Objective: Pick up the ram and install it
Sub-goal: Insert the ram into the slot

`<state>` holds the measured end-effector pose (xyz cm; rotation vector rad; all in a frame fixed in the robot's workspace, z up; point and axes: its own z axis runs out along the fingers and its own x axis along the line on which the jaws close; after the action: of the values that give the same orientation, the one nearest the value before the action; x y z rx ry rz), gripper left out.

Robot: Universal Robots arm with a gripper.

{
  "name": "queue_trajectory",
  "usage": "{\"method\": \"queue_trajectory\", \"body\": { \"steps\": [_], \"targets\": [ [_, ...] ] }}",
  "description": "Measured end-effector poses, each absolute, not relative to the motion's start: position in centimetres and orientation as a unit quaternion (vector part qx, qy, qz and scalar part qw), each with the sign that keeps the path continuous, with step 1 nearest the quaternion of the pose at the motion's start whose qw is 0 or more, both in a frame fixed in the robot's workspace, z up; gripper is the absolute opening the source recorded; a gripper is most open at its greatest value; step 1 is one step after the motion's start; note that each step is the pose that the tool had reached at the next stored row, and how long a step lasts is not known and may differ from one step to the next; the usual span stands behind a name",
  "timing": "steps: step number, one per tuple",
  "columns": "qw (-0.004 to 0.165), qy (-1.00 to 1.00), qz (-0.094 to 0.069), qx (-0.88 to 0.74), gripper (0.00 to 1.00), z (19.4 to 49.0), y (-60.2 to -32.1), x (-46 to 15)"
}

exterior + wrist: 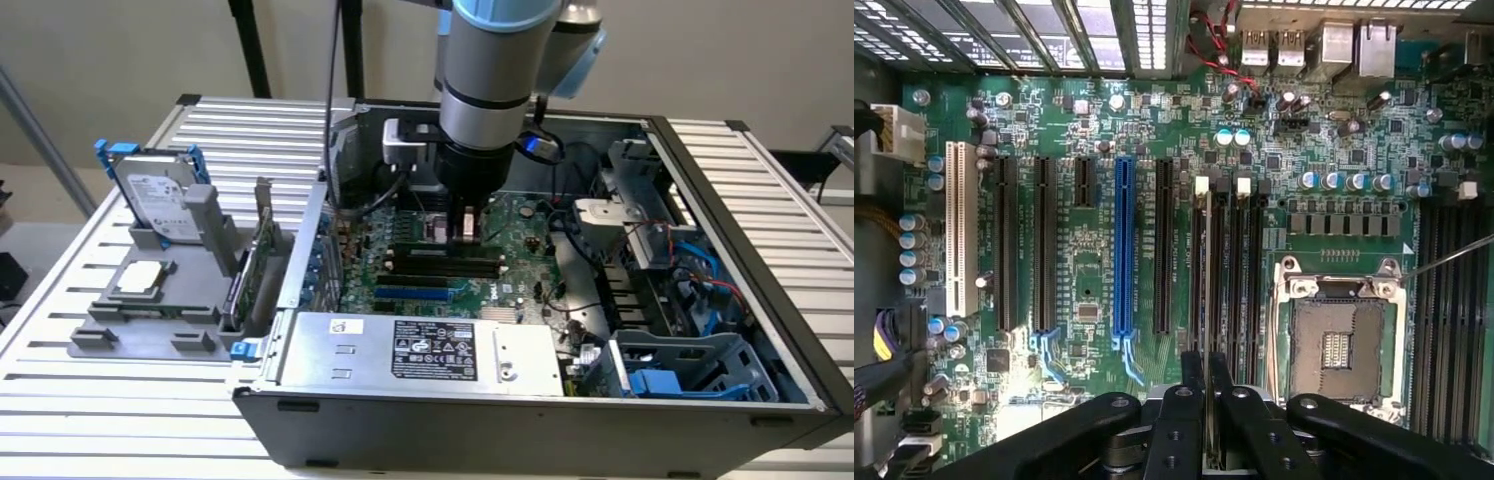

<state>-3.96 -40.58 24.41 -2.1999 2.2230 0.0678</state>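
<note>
Wrist view: gripper (1206,400) pinches the ram (1202,300), seen edge-on.

arm (490,70): silver-grey cylinder; black band; pale blue joint cap | wrist: black housing; white box; blue-tipped cable | gripper (1206,400): black linkage bars; round pivot screws
</note>
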Motion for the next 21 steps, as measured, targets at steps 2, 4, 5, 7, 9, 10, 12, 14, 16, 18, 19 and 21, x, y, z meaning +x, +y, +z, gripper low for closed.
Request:
{"method": "queue_trajectory", "body": {
  "steps": [2, 4, 5, 7, 9, 10, 12, 14, 16, 18, 19, 21],
  "targets": [
    [0.006, 0.711, 0.021, -0.703, 0.13, 24.08, -40.58, -3.93],
    [0.004, 0.711, 0.019, -0.703, 0.13, 23.8, -40.58, -3.9],
    [0.004, 0.711, 0.019, -0.703, 0.13, 23.73, -40.57, -3.89],
    [0.004, 0.711, 0.019, -0.703, 0.13, 23.73, -40.57, -3.89],
    [0.004, 0.711, 0.019, -0.703, 0.13, 23.73, -40.56, -3.89],
    [0.004, 0.711, 0.019, -0.703, 0.13, 23.71, -40.56, -3.89],
    [0.003, 0.711, 0.018, -0.703, 0.13, 23.63, -40.53, -3.89],
    [0.0, 0.711, 0.015, -0.703, 0.13, 23.54, -40.45, -3.89],
    [-0.002, 0.711, 0.013, -0.703, 0.13, 23.49, -40.32, -3.89],
    [-0.004, 0.711, 0.011, -0.703, 0.13, 23.47, -40.17, -3.89],
    [-0.004, 0.711, 0.01, -0.703, 0.13, 23.45, -40.12, -3.89],
    [-0.006, 0.711, 0.009, -0.703, 0.13, 23.38, -40.06, -3.89]
  ]
}}
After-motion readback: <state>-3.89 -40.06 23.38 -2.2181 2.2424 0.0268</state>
